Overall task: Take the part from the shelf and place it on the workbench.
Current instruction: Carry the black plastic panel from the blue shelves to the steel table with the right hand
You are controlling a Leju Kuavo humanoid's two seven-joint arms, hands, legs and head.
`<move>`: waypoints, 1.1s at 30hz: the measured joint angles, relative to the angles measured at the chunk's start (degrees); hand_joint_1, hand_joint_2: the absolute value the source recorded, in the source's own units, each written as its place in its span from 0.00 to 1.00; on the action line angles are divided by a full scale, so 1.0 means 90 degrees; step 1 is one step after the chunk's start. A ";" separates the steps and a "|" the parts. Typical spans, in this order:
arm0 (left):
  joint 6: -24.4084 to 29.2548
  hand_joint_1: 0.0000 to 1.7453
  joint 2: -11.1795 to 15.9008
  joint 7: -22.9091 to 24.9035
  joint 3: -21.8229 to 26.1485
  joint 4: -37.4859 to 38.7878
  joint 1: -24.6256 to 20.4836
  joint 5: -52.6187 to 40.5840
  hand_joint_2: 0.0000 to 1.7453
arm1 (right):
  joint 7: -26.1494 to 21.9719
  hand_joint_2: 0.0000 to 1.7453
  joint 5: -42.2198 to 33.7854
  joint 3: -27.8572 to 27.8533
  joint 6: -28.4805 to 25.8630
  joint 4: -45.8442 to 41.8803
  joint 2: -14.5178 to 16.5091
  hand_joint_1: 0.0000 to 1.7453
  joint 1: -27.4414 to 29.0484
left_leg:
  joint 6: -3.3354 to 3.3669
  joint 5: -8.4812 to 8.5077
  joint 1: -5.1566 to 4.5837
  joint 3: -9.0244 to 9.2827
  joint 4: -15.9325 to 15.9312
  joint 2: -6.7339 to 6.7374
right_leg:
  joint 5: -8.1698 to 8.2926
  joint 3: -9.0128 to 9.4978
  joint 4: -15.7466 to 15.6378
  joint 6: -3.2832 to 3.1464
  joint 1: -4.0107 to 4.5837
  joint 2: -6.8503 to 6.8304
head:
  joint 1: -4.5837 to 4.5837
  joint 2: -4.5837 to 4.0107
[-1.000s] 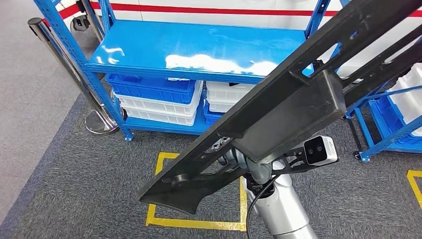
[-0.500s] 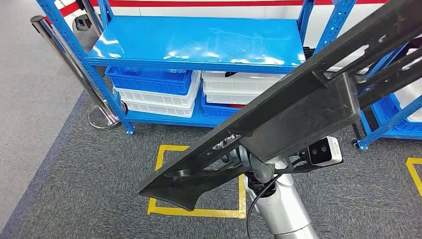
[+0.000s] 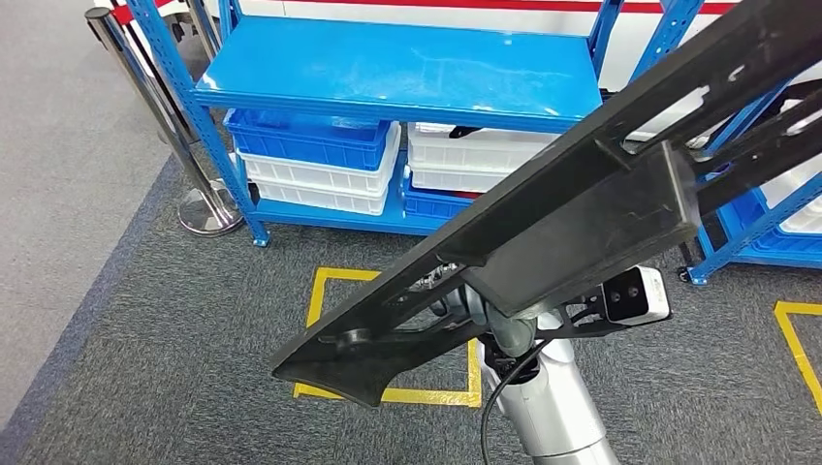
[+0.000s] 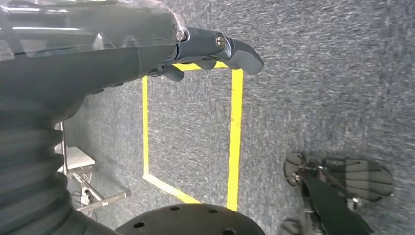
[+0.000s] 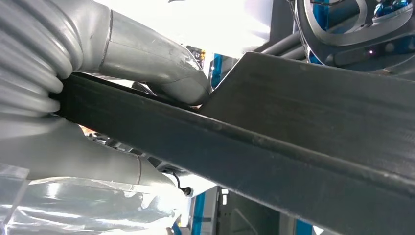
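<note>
A long black part [image 3: 572, 213] with slots and a boxy block on it slants across the head view from low centre to the top right. My right hand [image 3: 454, 302] grips it from beneath and is mostly hidden by it. In the right wrist view the thumb [image 5: 161, 68] presses on the part's [image 5: 303, 152] upper edge, with the other fingers wrapped under it. My left hand [image 4: 147, 49] hangs over the grey carpet, holding nothing, with its fingers loosely apart. The blue shelf [image 3: 407, 73] stands ahead with a bare top board.
Blue bins [image 3: 310, 140] and white bins [image 3: 475, 160] sit under the shelf board. A chrome stanchion [image 3: 165, 116] stands at the shelf's left corner. A second blue rack [image 3: 766, 232] is at the right. A yellow tape square [image 3: 320, 310] marks the carpet.
The whole picture has shifted, so the camera moved: the shelf now sits a little further right and higher. The part stays in my right hand at the same slant.
</note>
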 joint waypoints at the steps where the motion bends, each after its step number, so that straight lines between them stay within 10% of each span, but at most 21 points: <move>1: 0.0009 0.00 0.0000 0.0005 -0.0001 0.0000 0.0000 -0.0001 1.00 | 0.0000 1.00 0.0000 -0.0002 0.0002 -0.0002 0.0001 1.00 0.0005 | -0.0003 0.0031 -0.0019 -0.0048 0.0012 -0.0001 | 0.0174 0.0189 -0.0199 -0.0033 0.0013 0.0000 | 0.0000 0.0000; 5: 0.0063 0.00 -0.0014 0.0018 -0.0002 0.0000 -0.0001 -0.0001 1.00 | 0.0002 1.00 0.0000 -0.0005 0.0017 -0.0036 0.0022 1.00 -0.0008 | -0.0069 0.0117 -0.0063 -0.0154 0.0065 0.0002 | 0.0368 0.1157 -0.1668 -0.0216 0.0109 -0.0004 | -0.0004 0.0000; 9: 0.0096 0.00 -0.0006 0.0019 -0.0004 0.0000 0.0003 -0.0001 1.00 | 0.0002 1.00 0.0002 -0.0010 0.0021 -0.0049 0.0058 1.00 -0.0018 | -0.0211 0.0082 -0.0061 -0.0236 0.0156 0.0004 | 0.0416 0.1163 -0.1884 -0.0289 0.0076 -0.0021 | -0.0008 0.0000; 14: 0.0101 0.00 0.0007 0.0026 -0.0004 0.0000 0.0015 0.0002 1.00 | 0.0003 1.00 0.0002 -0.0012 0.0018 -0.0049 0.0125 1.00 -0.0028 | -0.0384 -0.0850 0.0023 -0.0803 0.1781 -0.0007 | 0.0569 0.1008 -0.1905 -0.0352 0.0042 -0.0047 | -0.0027 0.0000; 17: 0.0101 0.00 0.0009 0.0032 -0.0005 0.0000 0.0023 0.0001 1.00 | 0.0007 1.00 0.0002 -0.0014 0.0009 -0.0051 0.0134 1.00 -0.0030 | -0.0417 -0.0467 0.0068 -0.0332 0.1178 -0.0005 | 0.0603 0.0916 -0.1835 -0.0325 0.0030 -0.0046 | -0.0028 -0.0001; 20: 0.0103 0.00 0.0010 0.0035 -0.0006 0.0000 0.0015 -0.0001 1.00 | 0.0011 1.00 0.0002 -0.0016 -0.0005 -0.0064 0.0157 1.00 -0.0036 | -0.0384 -0.0242 0.0067 0.0306 0.0153 -0.0014 | 0.0616 0.0851 -0.1777 -0.0275 0.0045 -0.0042 | -0.0029 -0.0001; 27: 0.0101 0.00 0.0007 0.0035 -0.0009 0.0000 0.0012 -0.0013 1.00 | 0.0016 1.00 0.0004 -0.0030 -0.0006 -0.0081 0.0169 1.00 -0.0041 | -0.0275 -0.0199 0.0038 0.0280 0.0038 -0.0019 | 0.0649 0.0809 -0.1756 -0.0171 0.0045 -0.0039 | -0.0023 0.0000; 30: 0.0096 0.00 -0.0002 0.0035 -0.0019 0.0000 0.0010 -0.0038 1.00 | 0.0025 1.00 0.0006 -0.0084 -0.0005 -0.0117 0.0174 1.00 -0.0036 | -0.0062 -0.0061 0.0057 0.0183 -0.0051 0.0007 | 0.0122 0.0417 -0.0911 -0.0032 0.0030 -0.0008 | -0.0015 0.0000; 33: 0.0092 0.00 -0.0004 0.0035 -0.0030 0.0000 0.0015 -0.0039 1.00 | 0.0047 1.00 0.0009 -0.0138 0.0001 -0.0119 0.0165 1.00 -0.0007 | -0.0032 -0.0006 0.0042 0.0078 -0.0024 0.0011 | -0.0202 0.0065 -0.0035 -0.0010 0.0030 0.0001 | -0.0015 0.0000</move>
